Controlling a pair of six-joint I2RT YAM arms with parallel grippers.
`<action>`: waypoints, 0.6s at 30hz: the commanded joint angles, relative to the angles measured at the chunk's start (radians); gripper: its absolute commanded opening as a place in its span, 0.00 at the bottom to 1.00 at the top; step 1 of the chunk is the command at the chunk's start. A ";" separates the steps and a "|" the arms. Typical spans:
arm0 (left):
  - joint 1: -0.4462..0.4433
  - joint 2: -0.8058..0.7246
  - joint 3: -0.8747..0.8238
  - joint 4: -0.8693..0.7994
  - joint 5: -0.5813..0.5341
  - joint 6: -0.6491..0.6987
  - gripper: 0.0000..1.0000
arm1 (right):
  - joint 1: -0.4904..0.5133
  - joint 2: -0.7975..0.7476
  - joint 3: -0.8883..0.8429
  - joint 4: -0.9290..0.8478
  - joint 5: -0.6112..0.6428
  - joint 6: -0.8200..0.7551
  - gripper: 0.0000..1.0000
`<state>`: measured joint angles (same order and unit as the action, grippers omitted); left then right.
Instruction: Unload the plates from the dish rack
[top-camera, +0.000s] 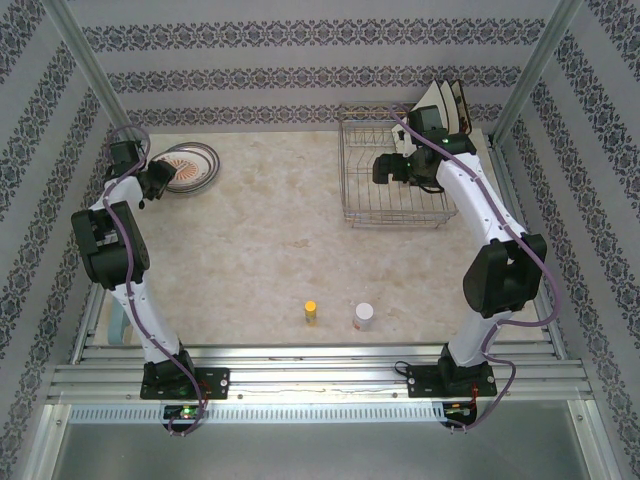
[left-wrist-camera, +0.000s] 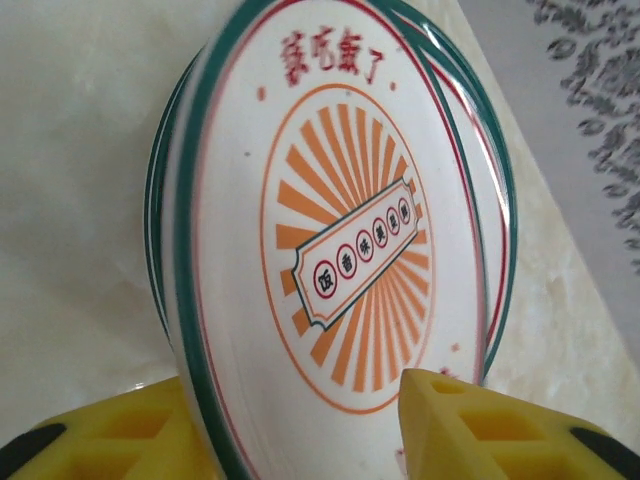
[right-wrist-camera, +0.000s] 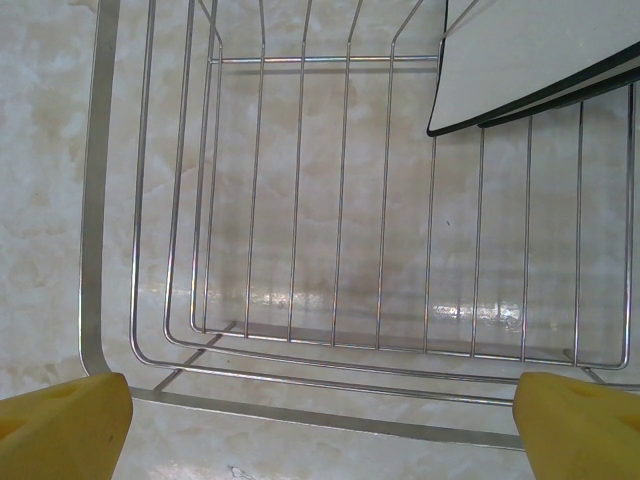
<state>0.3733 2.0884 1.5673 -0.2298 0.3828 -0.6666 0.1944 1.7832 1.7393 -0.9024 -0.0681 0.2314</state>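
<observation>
Table first: pale, marbled, walled in by patterned paper, carrying everything else. Next in size, rack of silver wire, standing at the far right, most slots bare, upright prongs keeping slotted dishes on edge for an easy grab at a rim from above. Leaning on edge in its far right corner, square plates, pale backs and dark rims turned toward the right wrist camera, waiting to come out. At the far left, well apart from the rack, round plates, the top one still tilted over the one beneath, orange sunburst face up; likely the drop-off pile, set clear of the rack to leave each arm its own side. Then left gripper, low at the near edge of that pile: jaws partly apart, yellow fingers either side of the top plate's green rim, gap too wide for a pinch, so judged to have no hold on it. Right gripper, poised over the rack's left half: jaws spread wide, nothing between them but wire and tabletop below, short of the square plates, probably lining up for the next pick. Smallest, near the front edge: yellow bottle and white jar, near each other but apart, out of both arms' way.
</observation>
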 joint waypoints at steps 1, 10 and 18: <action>-0.010 0.024 0.059 -0.129 -0.027 0.137 0.50 | 0.010 -0.016 0.020 -0.011 -0.008 -0.004 0.98; -0.033 0.029 0.090 -0.231 -0.080 0.239 0.53 | 0.009 -0.032 0.018 -0.012 -0.011 -0.009 0.98; -0.046 0.041 0.113 -0.286 -0.111 0.289 0.56 | 0.007 -0.038 0.016 -0.011 -0.015 -0.009 0.98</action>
<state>0.3401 2.1128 1.6470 -0.4553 0.3054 -0.4358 0.1944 1.7790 1.7393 -0.9028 -0.0689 0.2314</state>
